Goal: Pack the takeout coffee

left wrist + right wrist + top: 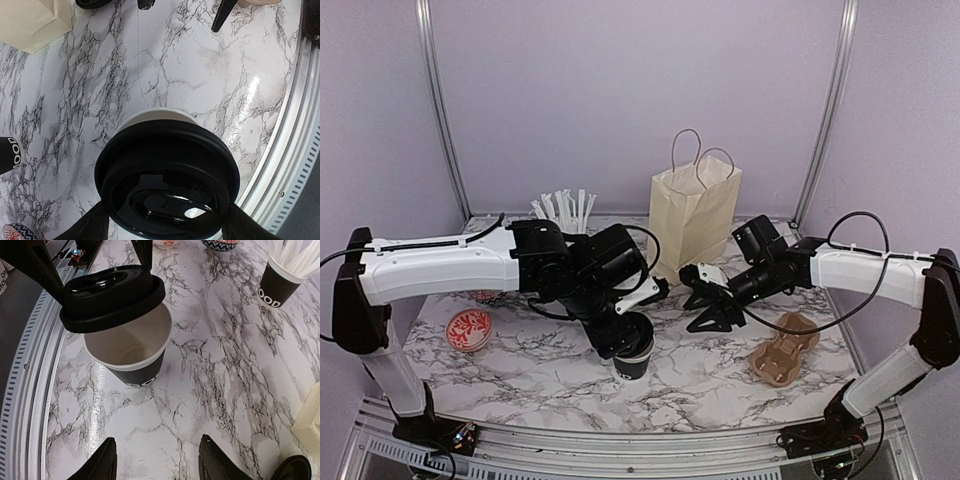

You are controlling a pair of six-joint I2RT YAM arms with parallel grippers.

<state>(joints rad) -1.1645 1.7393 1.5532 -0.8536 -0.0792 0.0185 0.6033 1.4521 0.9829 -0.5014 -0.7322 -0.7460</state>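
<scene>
The left tool (165,225) grips the black plastic lid (112,295) by its rim, one finger on each side. The lid hangs over the takeout coffee cup (140,371) but is not seated: it is shifted to one side, so part of the white inside of the cup shows. Whether the lid touches the rim I cannot tell. The cup stands upright near the middle of the front edge.

The right tool (712,308) hovers above the counter just right of the cup, its fingers spread with nothing between them.

A cream paper bag (692,215) stands by the back edge. A like cup with white straws (563,210) stands left of it. A brown pulp cup carrier (783,355) lies toward the front right corner, and a red-patterned dish (469,328) sits near the left edge
</scene>
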